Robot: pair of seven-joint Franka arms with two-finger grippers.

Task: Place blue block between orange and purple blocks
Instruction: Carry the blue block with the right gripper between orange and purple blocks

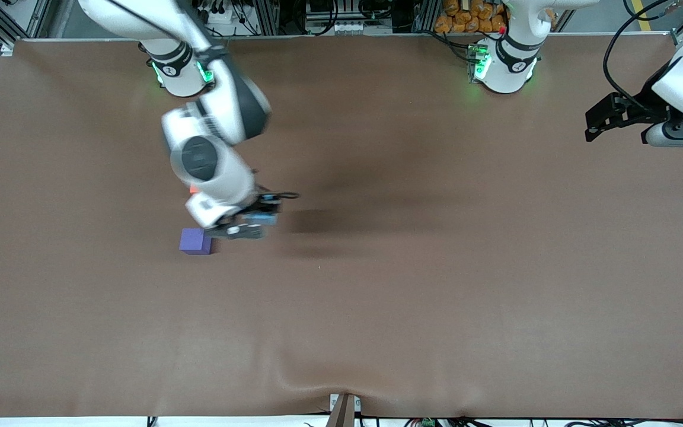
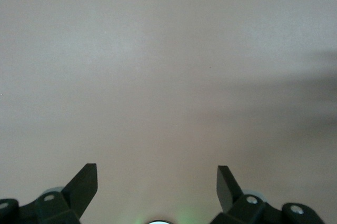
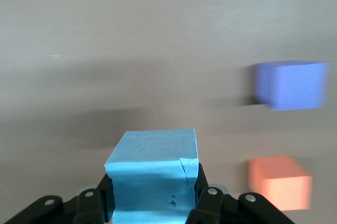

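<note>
Purple block (image 1: 195,241): lay beside the right gripper (image 1: 245,228).
Blue block (image 3: 154,174): clamped in its jaws, unplaced.
Orange block (image 3: 279,181): lay near.
Left gripper (image 2: 157,188): waited, spread, empty.

Right pincer (image 1: 245,227) clamped, left pincer (image 1: 599,121) waiting, spread.

The right gripper (image 1: 241,228) hangs over the brown worktop (image 1: 436,296) with a bit of blue block (image 1: 263,219) showing at it, just beside the purple block (image 1: 195,241), a sliver of orange block (image 1: 193,190) peeks past the arm, and the left gripper (image 1: 591,124) waits at its own end.
</note>
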